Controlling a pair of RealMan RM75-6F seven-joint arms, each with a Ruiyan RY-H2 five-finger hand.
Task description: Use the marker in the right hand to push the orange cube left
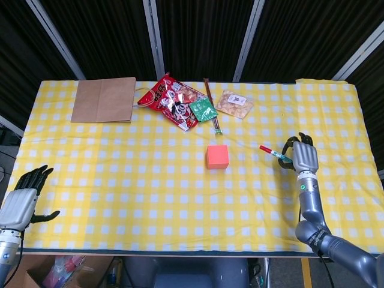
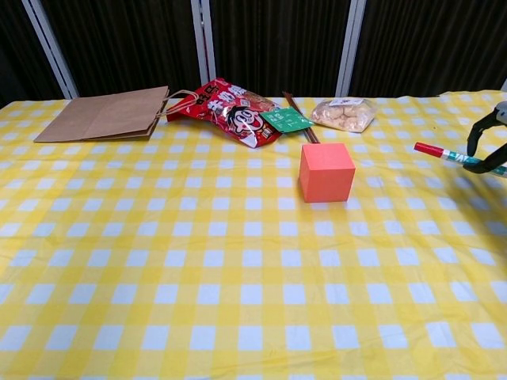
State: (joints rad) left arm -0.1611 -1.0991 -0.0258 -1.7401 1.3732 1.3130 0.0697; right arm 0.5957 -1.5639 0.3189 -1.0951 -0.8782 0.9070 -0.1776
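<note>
The right hand [image 1: 303,157] gripped the marker [image 1: 275,153] with curled fingers; the left hand [image 1: 23,195] hung spread at the bench's near-left corner.

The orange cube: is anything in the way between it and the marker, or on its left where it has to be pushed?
Nothing visible. Only bare checked cloth lies between the marker in the right hand and the orange cube, and the same to the cube's left. The snack packets lie farther back.

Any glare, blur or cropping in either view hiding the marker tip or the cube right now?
Head view: even light, no glare; marker and orange cube sharp, clearly apart. Chest view: cube crisp with a soft shadow at its base; right hand is cropped by the frame edge, but the marker's red tip shows.
</note>
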